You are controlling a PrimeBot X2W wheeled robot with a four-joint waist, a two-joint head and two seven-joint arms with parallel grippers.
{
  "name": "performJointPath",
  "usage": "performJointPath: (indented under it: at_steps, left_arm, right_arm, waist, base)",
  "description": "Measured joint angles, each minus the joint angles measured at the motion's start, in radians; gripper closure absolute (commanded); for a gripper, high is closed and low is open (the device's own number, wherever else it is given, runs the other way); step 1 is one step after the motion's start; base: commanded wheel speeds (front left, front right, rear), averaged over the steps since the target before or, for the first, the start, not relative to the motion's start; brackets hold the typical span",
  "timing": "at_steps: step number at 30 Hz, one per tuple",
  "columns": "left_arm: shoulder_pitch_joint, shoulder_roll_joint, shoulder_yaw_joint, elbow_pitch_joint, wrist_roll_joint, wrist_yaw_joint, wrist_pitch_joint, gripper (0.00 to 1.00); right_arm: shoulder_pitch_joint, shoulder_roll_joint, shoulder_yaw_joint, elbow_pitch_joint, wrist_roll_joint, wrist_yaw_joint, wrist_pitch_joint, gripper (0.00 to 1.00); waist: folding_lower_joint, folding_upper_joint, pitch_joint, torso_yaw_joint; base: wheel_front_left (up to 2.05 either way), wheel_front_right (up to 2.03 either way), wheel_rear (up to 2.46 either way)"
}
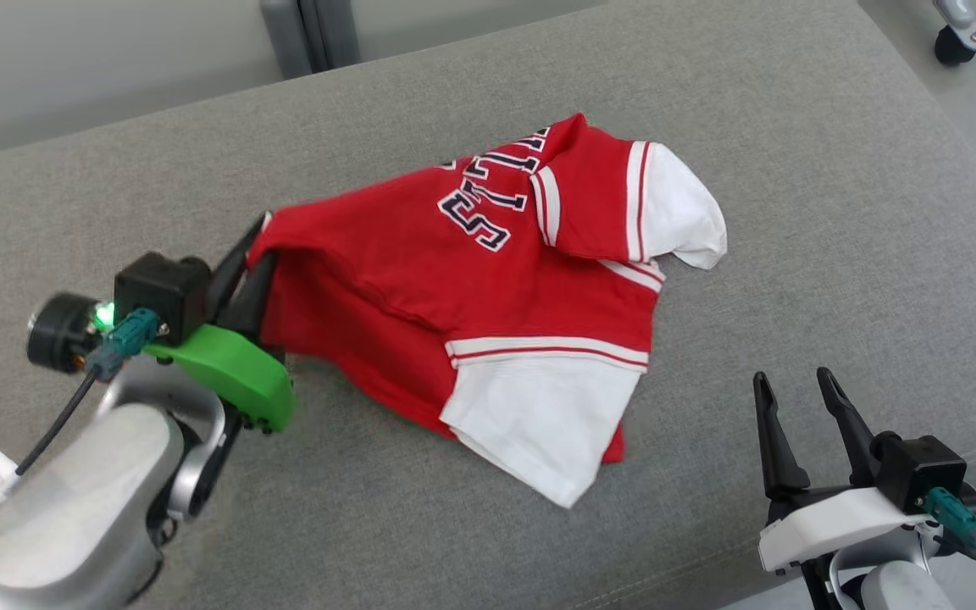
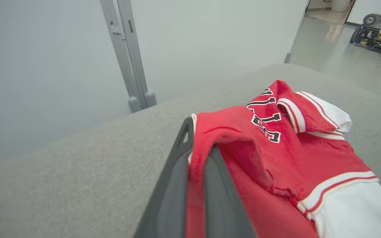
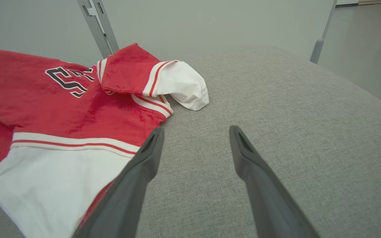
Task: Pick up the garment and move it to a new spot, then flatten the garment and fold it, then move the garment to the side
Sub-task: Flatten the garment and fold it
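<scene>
The red fabric shirt, with white sleeves and dark block lettering, lies crumpled near the middle of the grey woven cushion. One white sleeve is folded toward two o'clock and the other spills toward six o'clock. Because it is bunched rather than spread, I judge that the first step, lifting it to a new spot, is only beginning.

The left gripper, with two long dark fingers, reaches in at nine o'clock of the shirt, nearly level and well above the cushion. That is probably because an edge grip lets the cloth hang free once raised. Its fingers are pinched together on a red edge of the shirt (the left wrist view shows a ridge of red fabric squeezed between them), and that edge is lifted well above the cushion.

The right gripper waits at five o'clock of the shirt, fingers spread wide and holding nothing. In its wrist view one finger sits just beside the lower white sleeve; I cannot tell whether it touches.
</scene>
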Motion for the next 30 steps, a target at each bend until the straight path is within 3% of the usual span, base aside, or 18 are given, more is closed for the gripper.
performJointPath:
  at_steps: [4, 6, 10, 14, 18, 24, 25, 26, 27, 30]
  left_arm:
    - [-0.095, 0.084, -0.063, -0.074, 0.194, 0.054, 0.048, 1.00]
    - [-0.098, 0.102, -0.088, -0.110, 0.239, 0.077, 0.064, 1.00]
    - [-0.005, 0.107, -0.115, -0.149, 0.253, 0.131, 0.048, 1.00]
    - [0.190, 0.055, -0.170, -0.129, 0.194, 0.167, -0.012, 1.00]
    - [0.303, -0.023, -0.195, -0.074, 0.114, 0.135, -0.072, 1.00]
    - [0.347, -0.133, -0.204, 0.050, 0.053, 0.038, -0.135, 1.00]
    - [0.350, -0.152, -0.207, 0.077, 0.049, 0.022, -0.141, 0.51]
    - [0.352, -0.166, -0.212, 0.102, 0.044, 0.004, -0.143, 0.10]
    - [0.355, -0.178, -0.212, 0.120, 0.036, -0.009, -0.144, 0.00]
    - [0.374, -0.214, -0.206, 0.171, -0.017, -0.047, -0.144, 0.00]
  right_arm:
    - [0.014, 0.000, -0.002, 0.004, 0.000, 0.000, 0.000, 0.00]
    - [0.021, 0.000, -0.012, 0.003, 0.000, 0.000, 0.000, 0.00]
    - [0.041, 0.000, -0.026, 0.003, -0.001, 0.000, 0.000, 0.00]
    - [0.057, 0.000, -0.034, 0.005, -0.009, 0.000, 0.000, 0.00]
    - [0.066, 0.000, -0.038, 0.006, -0.029, 0.000, 0.000, 0.00]
    - [0.066, 0.001, -0.041, 0.006, -0.052, 0.000, 0.000, 0.00]
    - [0.066, 0.000, -0.042, 0.006, -0.055, 0.000, 0.000, 0.00]
    - [0.066, 0.000, -0.042, 0.007, -0.057, 0.000, 0.000, 0.00]
    - [0.066, 0.000, -0.041, 0.008, -0.059, 0.000, 0.000, 0.00]
    - [0.066, 0.000, -0.036, 0.011, -0.060, 0.000, 0.000, 0.00]
  waist:
    - [0.0000, 0.0000, -0.019, 0.008]
    - [0.0000, 0.0000, -0.027, 0.014]
    - [0.0000, 0.0000, -0.037, 0.030]
    - [0.0000, 0.0000, -0.046, 0.059]
    - [0.0000, 0.0000, -0.052, 0.090]
    - [0.0000, 0.0000, -0.062, 0.137]
    - [0.0000, 0.0000, -0.064, 0.145]
    - [0.0000, 0.0000, -0.067, 0.152]
    - [0.0000, 0.0000, -0.069, 0.157]
    - [0.0000, 0.0000, -0.082, 0.167]
  base:
    - [0.00, 0.00, 0.00]
    - [0.00, 0.00, 0.00]
    - [0.00, 0.00, 0.00]
    - [0.00, 0.00, 0.00]
    - [0.00, 0.00, 0.00]
    - [0.00, 0.00, 0.00]
    - [0.00, 0.00, 0.00]
    - [0.00, 0.00, 0.00]
    - [0.00, 0.00, 0.00]
    - [0.00, 0.00, 0.00]
